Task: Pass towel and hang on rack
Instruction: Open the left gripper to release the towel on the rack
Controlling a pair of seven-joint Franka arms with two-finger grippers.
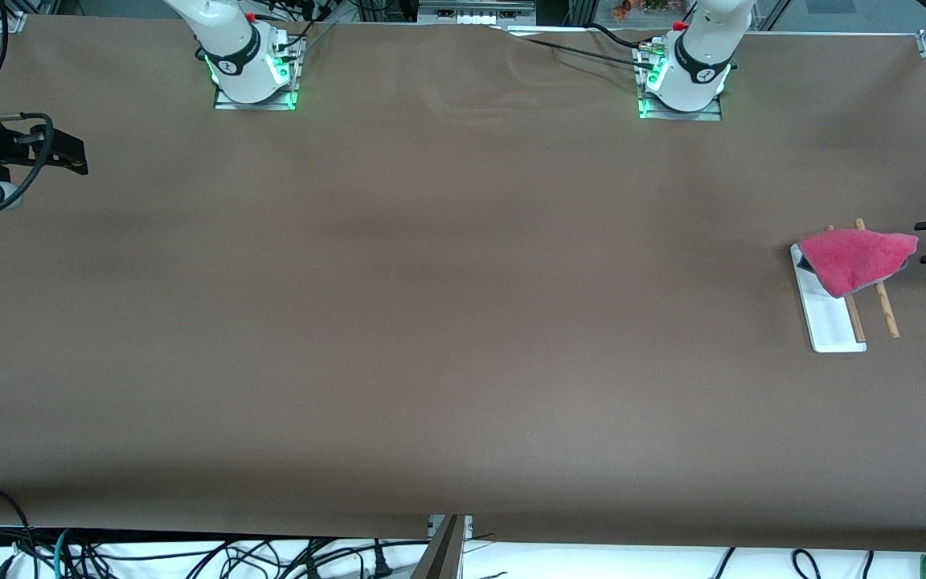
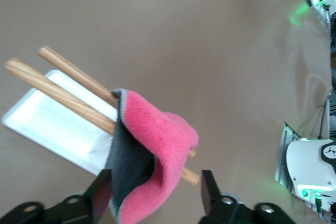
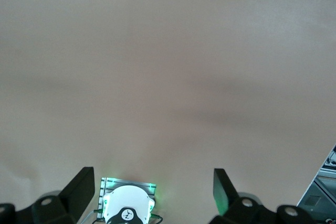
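Front view: high camera across the table (image 1: 431,322), angled down, facing both arm bases along the top edge; whole tabletop in frame, fairly distant. Left wrist view: mounted above the left gripper (image 2: 152,203), looking down past its fingers (image 2: 210,192), close on the rack (image 2: 58,124) and towel (image 2: 157,166); the left arm's base (image 2: 310,171) shows at the frame edge. Right wrist view: on the right gripper (image 3: 152,187), looking down over bare tabletop toward the right arm's base (image 3: 126,211), higher and farther off. Front and left wrist views share rack, towel and left base; front and right wrist views share right base.
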